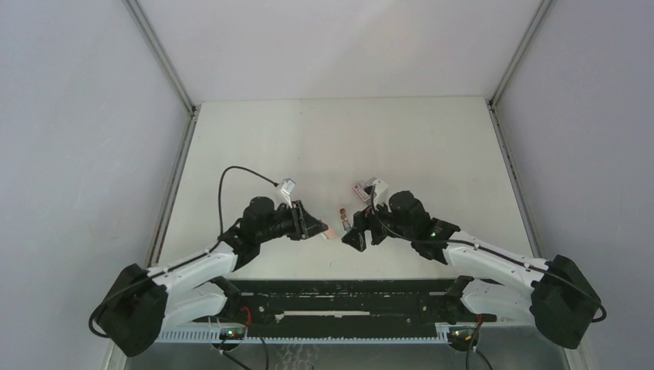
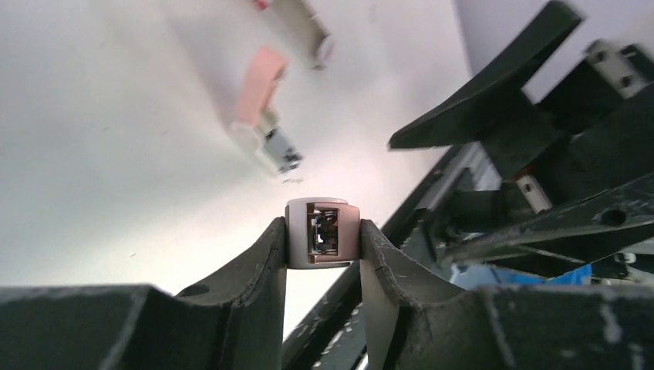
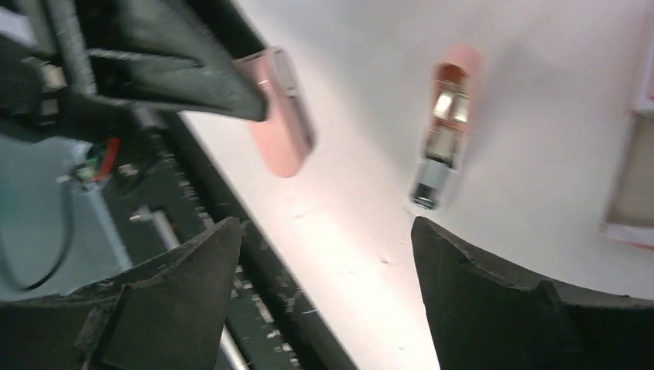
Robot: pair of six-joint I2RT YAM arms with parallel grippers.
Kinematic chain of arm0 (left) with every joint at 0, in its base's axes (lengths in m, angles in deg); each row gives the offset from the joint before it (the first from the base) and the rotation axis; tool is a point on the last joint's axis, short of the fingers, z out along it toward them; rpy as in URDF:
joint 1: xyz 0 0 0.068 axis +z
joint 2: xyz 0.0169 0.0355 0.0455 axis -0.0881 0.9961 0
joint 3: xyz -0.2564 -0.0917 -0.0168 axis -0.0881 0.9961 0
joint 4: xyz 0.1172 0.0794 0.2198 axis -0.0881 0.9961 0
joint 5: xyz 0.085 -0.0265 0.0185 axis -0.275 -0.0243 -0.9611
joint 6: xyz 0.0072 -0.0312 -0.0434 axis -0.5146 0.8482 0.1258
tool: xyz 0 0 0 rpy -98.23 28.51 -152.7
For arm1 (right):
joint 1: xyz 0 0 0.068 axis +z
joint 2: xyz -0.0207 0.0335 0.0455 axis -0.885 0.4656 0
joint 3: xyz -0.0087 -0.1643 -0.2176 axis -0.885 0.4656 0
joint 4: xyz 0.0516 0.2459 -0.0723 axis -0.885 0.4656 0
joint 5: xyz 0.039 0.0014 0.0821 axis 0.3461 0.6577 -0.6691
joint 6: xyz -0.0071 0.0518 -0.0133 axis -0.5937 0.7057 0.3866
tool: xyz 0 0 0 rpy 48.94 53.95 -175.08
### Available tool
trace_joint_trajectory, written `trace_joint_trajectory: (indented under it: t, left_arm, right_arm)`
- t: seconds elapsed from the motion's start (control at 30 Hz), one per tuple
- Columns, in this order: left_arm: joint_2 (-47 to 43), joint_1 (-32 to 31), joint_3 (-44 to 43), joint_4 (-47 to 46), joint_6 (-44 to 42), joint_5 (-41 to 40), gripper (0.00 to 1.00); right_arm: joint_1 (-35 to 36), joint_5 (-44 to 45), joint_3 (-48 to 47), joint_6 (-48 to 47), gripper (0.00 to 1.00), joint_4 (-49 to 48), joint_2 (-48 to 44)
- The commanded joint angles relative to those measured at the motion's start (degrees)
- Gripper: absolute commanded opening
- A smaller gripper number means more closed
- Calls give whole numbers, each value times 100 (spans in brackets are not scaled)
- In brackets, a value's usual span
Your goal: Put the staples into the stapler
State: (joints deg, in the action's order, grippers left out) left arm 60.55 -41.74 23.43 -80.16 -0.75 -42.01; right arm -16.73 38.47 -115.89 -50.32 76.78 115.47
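Note:
My left gripper (image 2: pixel 322 243) is shut on a small pink and white stapler (image 2: pixel 322 233), held end-on between both fingers well above the table. The same stapler (image 3: pixel 281 108) shows at the upper left of the right wrist view. A second pink stapler (image 2: pixel 262 116) lies on the table beyond it, with a grey metal part sticking out of its near end (image 3: pixel 446 123). My right gripper (image 3: pixel 328 239) is open with nothing between its fingers, close in front of the held stapler (image 1: pixel 328 230). No loose staples show; only their pinkish box (image 1: pixel 359 190) lies beside the right wrist.
The two grippers (image 1: pixel 348 235) face each other near the table's middle front. The black rail of the arm bases (image 1: pixel 347 297) runs along the near edge, right below both grippers. The box's edge (image 3: pixel 636 177) is at the far right of the right wrist view.

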Motion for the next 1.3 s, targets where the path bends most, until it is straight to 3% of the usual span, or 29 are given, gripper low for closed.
trace_joint_trajectory:
  t: [0.0, 0.23, 0.33, 0.57, 0.67, 0.87, 1.13, 1.27]
  left_arm:
    - [687, 111, -94, -72, -366, -29, 0]
    - [1413, 254, -243, 176, -631, -161, 8]
    - [1654, 363, -238, 181, -648, -188, 20]
    - [1632, 468, -196, 489, -818, -546, 59]
    - [1263, 468, -200, 797, -1014, -1010, 68]
    - [292, 469, -179, 1391, -1185, -1812, 74]
    - [-750, 469, -149, 1618, -861, -1765, 75]
    - [-1028, 465, 52, 1335, -380, -1487, 76]
  right_arm:
    - [135, 1742, -252, -142, 78, 371, 447]
    - [691, 2947, -614, -187, 73, 303, 1387]
    - [824, 3091, -790, -224, 69, 195, 1823]
    - [952, 3264, -1049, -285, 61, 127, 2522]
    - [959, 3267, -1057, -279, 58, 134, 2677]
    - [967, 3340, -1057, -220, 45, 163, 2902]
    - [961, 3179, -1027, -268, 1, 37, 2768]
    - [961, 2935, -762, -413, 0, -328, 2240]
